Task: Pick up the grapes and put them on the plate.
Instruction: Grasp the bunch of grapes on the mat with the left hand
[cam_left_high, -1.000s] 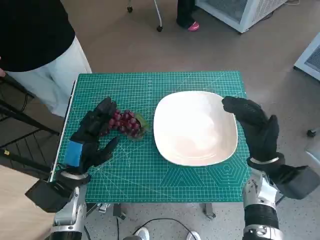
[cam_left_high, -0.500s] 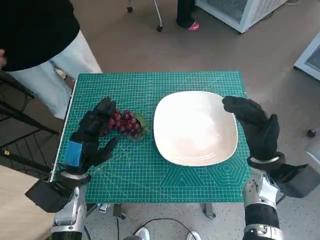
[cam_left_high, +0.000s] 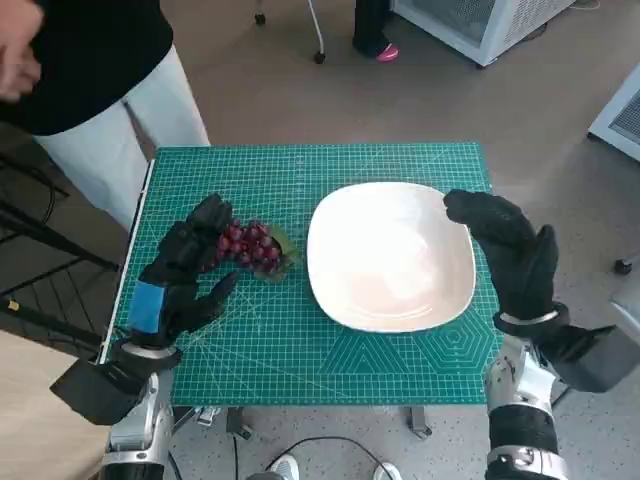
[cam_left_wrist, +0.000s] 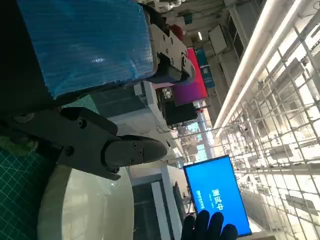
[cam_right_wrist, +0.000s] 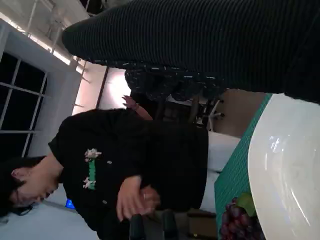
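Here the grapes (cam_left_high: 250, 248) lie on the green mat (cam_left_high: 300, 340) that covers the bench, just left of the plate (cam_left_high: 390, 255), a green leaf at their plate-side edge. None of them is on the plate; its white surface is bare.

The left hand (cam_left_high: 185, 270) sits on the far side of the grapes from the plate, its fingers (cam_left_high: 210, 215) spread apart and its fingertips well above the bunch, not touching the fruit. It grips nothing. In the left wrist view a black finger (cam_left_wrist: 120, 150) stretches out over the plate's rim (cam_left_wrist: 75, 210).

The right hand (cam_left_high: 510, 250) hangs at the plate's right edge, palm toward it, fingers extended and holding nothing; the fingertips lie over the rim.

A person (cam_left_high: 90, 70) in a black top and pale trousers stands beyond the bench's left corner, away from the plate. The right wrist view shows the same person (cam_right_wrist: 125, 165) past the grapes (cam_right_wrist: 240, 222).
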